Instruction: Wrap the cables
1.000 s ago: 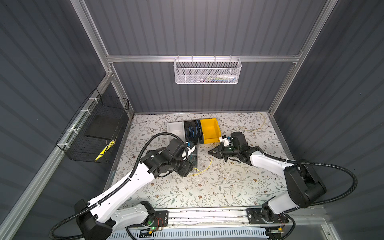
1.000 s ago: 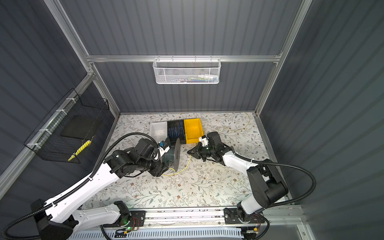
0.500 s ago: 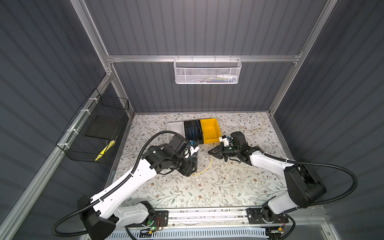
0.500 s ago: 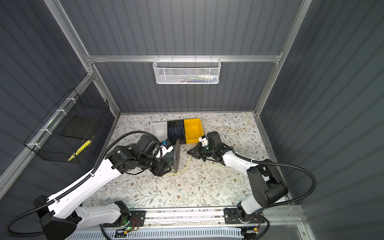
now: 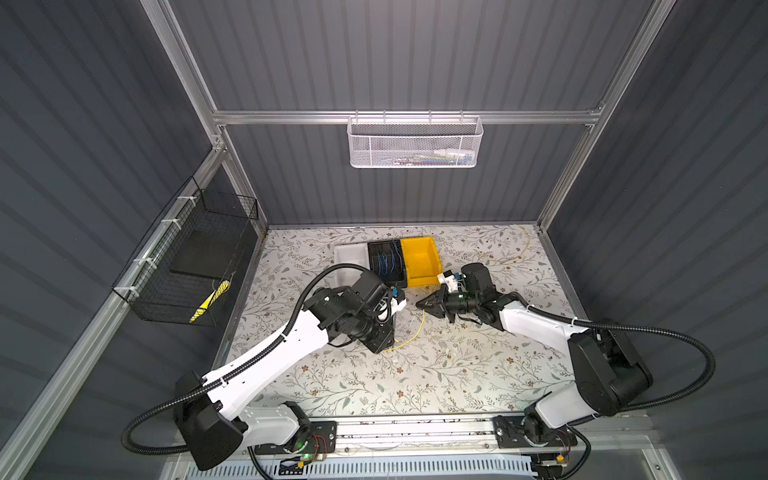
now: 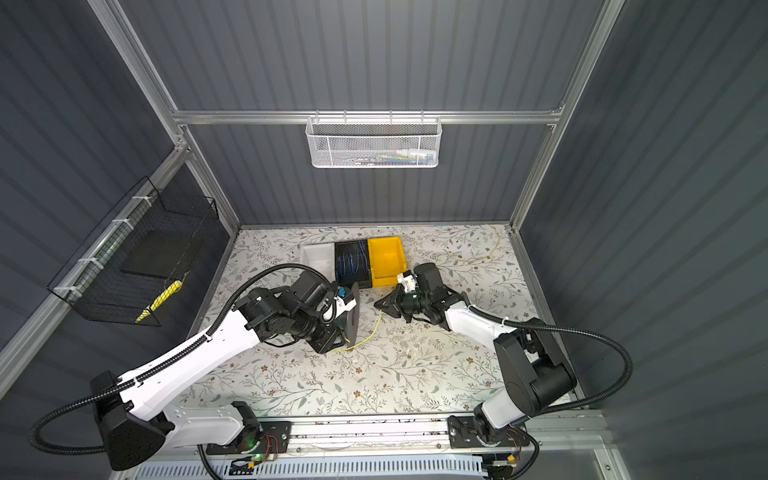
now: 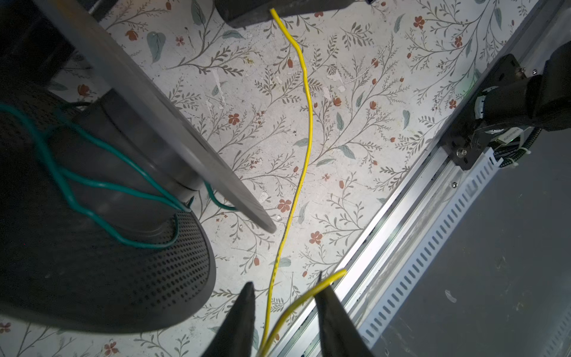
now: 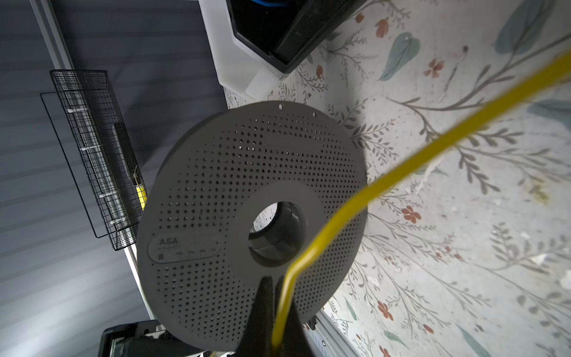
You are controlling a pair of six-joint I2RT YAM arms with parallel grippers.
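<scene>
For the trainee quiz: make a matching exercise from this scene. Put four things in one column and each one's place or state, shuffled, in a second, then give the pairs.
1 yellow wire
2 grey spool
3 yellow bin
4 white mesh basket

A hangs on the back rail
B carries turns of green wire
C pinched by the jaws of the right gripper
D on the table beside the black bin

Pairs: 1-C, 2-B, 3-D, 4-A
</scene>
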